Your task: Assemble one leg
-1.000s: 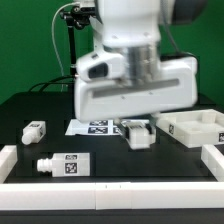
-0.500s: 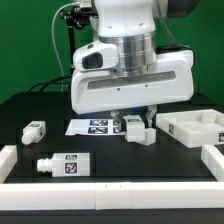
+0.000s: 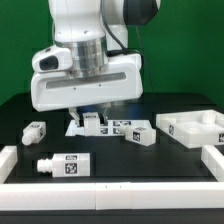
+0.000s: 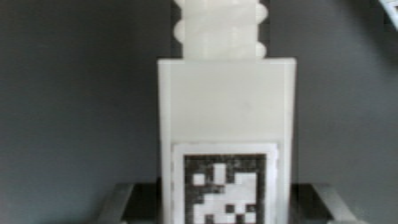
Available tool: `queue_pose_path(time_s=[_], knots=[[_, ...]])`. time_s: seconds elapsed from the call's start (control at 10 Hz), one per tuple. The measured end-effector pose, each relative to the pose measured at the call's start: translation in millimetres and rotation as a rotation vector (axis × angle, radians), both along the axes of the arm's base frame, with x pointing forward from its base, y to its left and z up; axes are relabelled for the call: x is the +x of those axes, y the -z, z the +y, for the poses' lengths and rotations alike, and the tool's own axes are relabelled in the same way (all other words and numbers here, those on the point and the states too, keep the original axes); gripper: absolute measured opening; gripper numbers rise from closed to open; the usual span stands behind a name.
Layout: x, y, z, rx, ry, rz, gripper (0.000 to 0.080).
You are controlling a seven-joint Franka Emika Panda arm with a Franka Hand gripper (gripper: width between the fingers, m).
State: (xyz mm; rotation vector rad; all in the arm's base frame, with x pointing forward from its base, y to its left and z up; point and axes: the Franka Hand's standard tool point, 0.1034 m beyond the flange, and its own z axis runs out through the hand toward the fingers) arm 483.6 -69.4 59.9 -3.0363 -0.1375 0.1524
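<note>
My gripper [image 3: 90,114] hangs low over the exterior view's left end of the marker board [image 3: 112,126]. It is shut on a white leg [image 3: 91,121]. In the wrist view the leg [image 4: 226,100] fills the middle, tag side up, and its threaded end points away from the gripper [image 4: 224,203]. The dark fingers [image 4: 137,200] press on both of its sides. Three more tagged legs lie on the black table: one at the left [image 3: 35,130], one at the front left [image 3: 62,165], and one right of the board [image 3: 140,135].
A wide white tray-like panel [image 3: 196,120] sits at the exterior view's right. White border bars run along the front [image 3: 110,196], the left [image 3: 8,158] and the right [image 3: 213,158]. A dark stand with cables rises behind the arm.
The arm has swung from the middle toward the exterior view's left, carrying a leg with it. The leg right of the marker board has stayed on the table.
</note>
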Motion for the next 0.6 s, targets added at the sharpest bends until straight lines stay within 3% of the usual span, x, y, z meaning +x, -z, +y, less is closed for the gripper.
queue_pose_path(time_s=[0.3, 0.6], knots=[[-1.8, 4.2, 1.8, 0.001, -0.005, 0.000, 0.0285], [-38.6, 43.5, -14.9, -0.022, 0.011, -0.013, 0.0285]])
